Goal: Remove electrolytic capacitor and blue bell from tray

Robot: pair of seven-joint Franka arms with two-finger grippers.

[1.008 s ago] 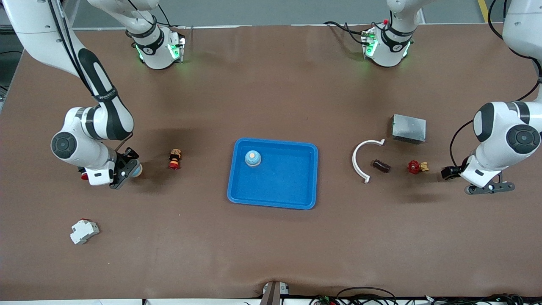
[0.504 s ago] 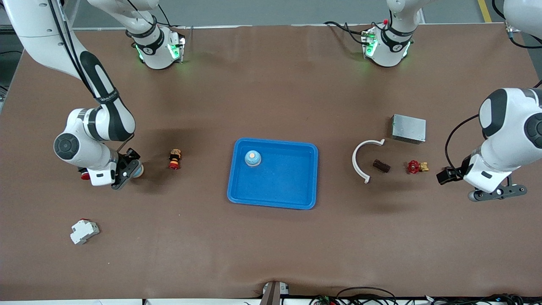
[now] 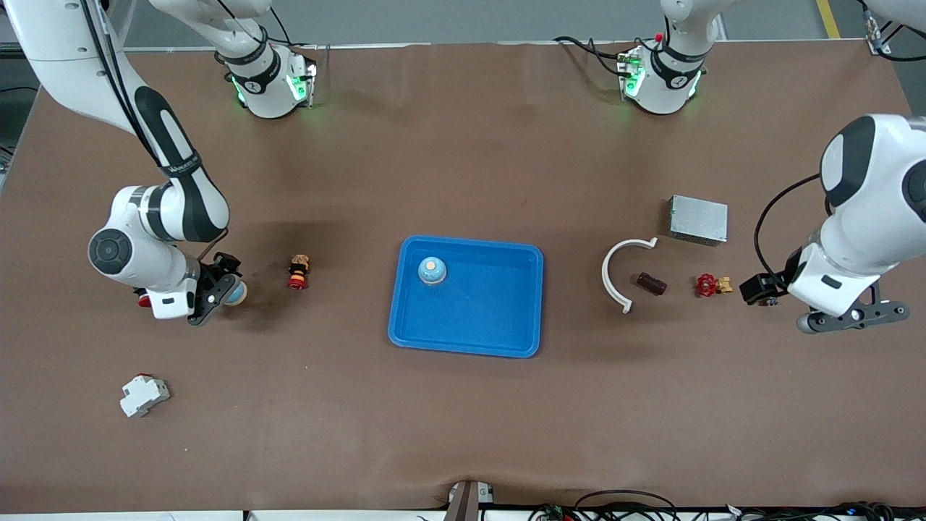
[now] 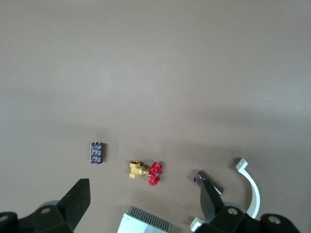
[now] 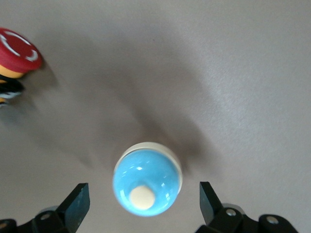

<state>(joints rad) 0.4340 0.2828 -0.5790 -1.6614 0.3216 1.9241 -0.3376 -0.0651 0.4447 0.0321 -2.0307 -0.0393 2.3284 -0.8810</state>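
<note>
A blue bell with a cream button (image 3: 236, 292) stands on the table at the right arm's end. In the right wrist view the bell (image 5: 147, 179) lies between the spread fingers of my right gripper (image 5: 144, 206). That gripper (image 3: 219, 289) is open and low around the bell. A second blue bell (image 3: 432, 270) stands in the blue tray (image 3: 506, 340). The dark brown capacitor (image 3: 651, 283) lies on the table beside a white arc; it also shows in the left wrist view (image 4: 209, 179). My left gripper (image 3: 852, 316) is open and empty, up over the table's left-arm end (image 4: 144, 204).
A white curved piece (image 3: 621, 271), a red-handled brass valve (image 3: 712, 284) and a grey metal box (image 3: 698, 219) lie near the capacitor. A small black block (image 4: 97, 153) lies beside the valve. A red push button (image 3: 298, 271) and a white breaker (image 3: 143, 394) lie at the right arm's end.
The left arm has risen and swung a little toward its end of the table, open gripper with it. The right gripper has stayed around the bell.
</note>
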